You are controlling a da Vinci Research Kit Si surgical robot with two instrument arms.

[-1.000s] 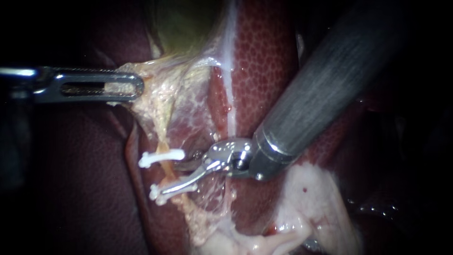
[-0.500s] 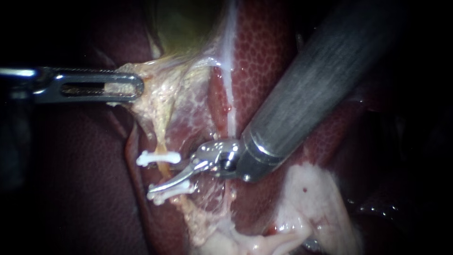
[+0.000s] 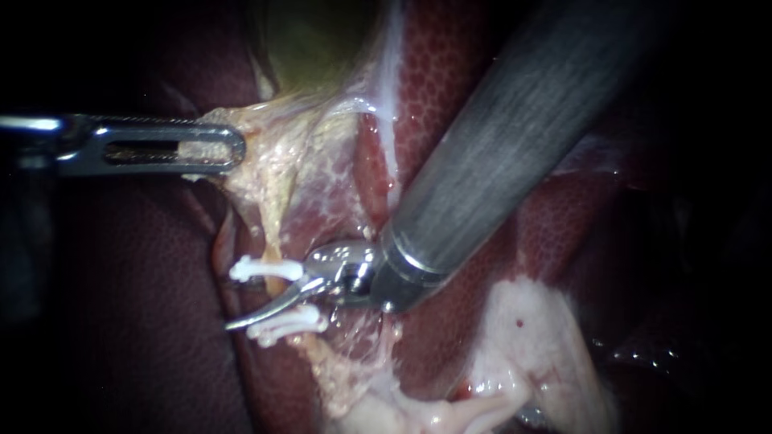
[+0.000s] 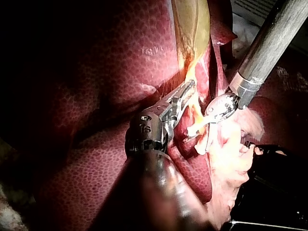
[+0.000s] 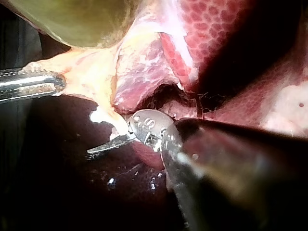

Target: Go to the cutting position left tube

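The right instrument's claw point(image 3: 269, 304), spread, straddles the left tube point(image 3: 279, 287) between two clips point(image 3: 261, 268). The tube looks soft, thin and slippery, best taken there.

Your left instrument point(image 3: 232, 147) is lying level, coming in from the left, its claw clamping tissue point(image 3: 265, 157). Your right instrument point(image 3: 265, 301) is slanting in from the far right, its claw gaping open toward the left.
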